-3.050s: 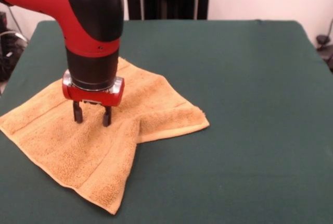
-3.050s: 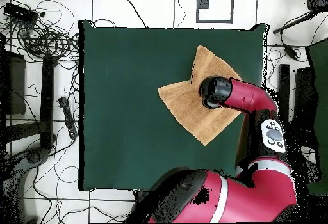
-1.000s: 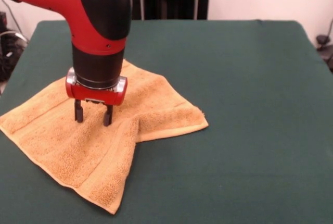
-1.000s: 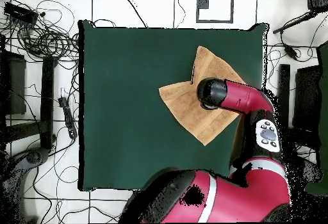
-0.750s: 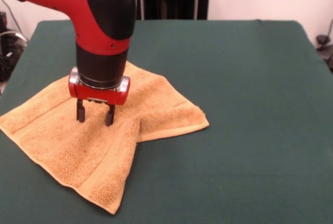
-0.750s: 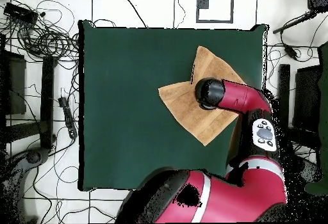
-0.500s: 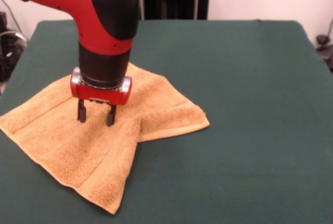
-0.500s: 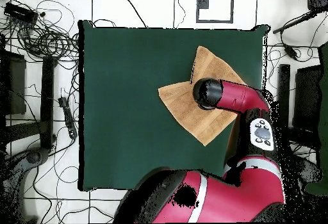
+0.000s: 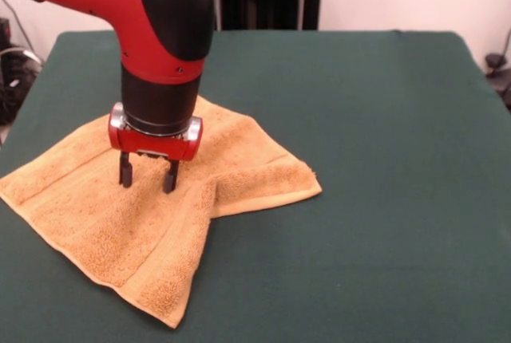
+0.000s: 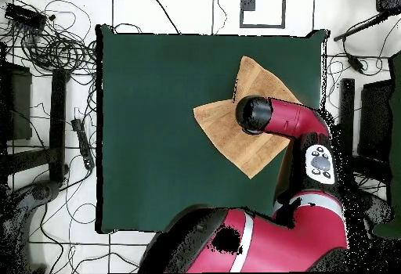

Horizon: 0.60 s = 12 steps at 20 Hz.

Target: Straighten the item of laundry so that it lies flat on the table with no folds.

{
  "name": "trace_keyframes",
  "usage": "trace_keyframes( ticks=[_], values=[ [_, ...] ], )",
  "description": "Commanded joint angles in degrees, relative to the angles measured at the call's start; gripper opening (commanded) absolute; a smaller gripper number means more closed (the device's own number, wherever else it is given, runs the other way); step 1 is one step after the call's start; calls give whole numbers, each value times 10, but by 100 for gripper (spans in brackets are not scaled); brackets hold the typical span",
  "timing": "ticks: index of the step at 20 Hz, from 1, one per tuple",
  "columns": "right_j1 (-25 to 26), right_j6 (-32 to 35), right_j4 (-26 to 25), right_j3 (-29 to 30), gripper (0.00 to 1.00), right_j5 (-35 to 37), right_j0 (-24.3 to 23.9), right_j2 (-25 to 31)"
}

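Item of laundry [image 9: 152,215]: golden-orange terry towel, lying on the table's left part in the front view, well inside the far edge, its left corner close to the table's left edge. In the overhead view [image 10: 249,118], placed on the right half of the table, short of the right edge. Not flat: one portion folded over along a raised crease running from near the gripper toward the front, giving a double layer at the right-hand flap; flap's corner pointing right, slightly lifted at the tip. Flat woven band visible along the lower left edge and another along the folded flap's edge. Near corner reaching almost to the picture's bottom edge.

Table [image 9: 375,120]: large, covered in dark green cloth; most of the surface right of the towel bare. Also seen from above [image 10: 157,130].

Gripper [image 9: 148,180]: two short dark fingers [image 9: 170,177] below a red and silver wrist ring, pointing straight down, spread apart with a clear gap between them, nothing pinched. Tips at or just above the towel's surface near the start of the crease; contact not certain. Hidden under the arm in the overhead view.

Arm [image 9: 152,32]: red and black, coming down from the upper left, last segment upright over the towel.
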Motion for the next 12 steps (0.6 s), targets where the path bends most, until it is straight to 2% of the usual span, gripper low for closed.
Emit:
trace_keyframes(
  ticks=[1,5,8,12],
  values=[
    [50,-15,-28,110,100,0,22,107],
    [48,-20,-30,109,100,3,26,115],
    [43,-50,-45,108,100,6,26,132],
    [41,18,-27,106,100,1,49,119]
  ],
)
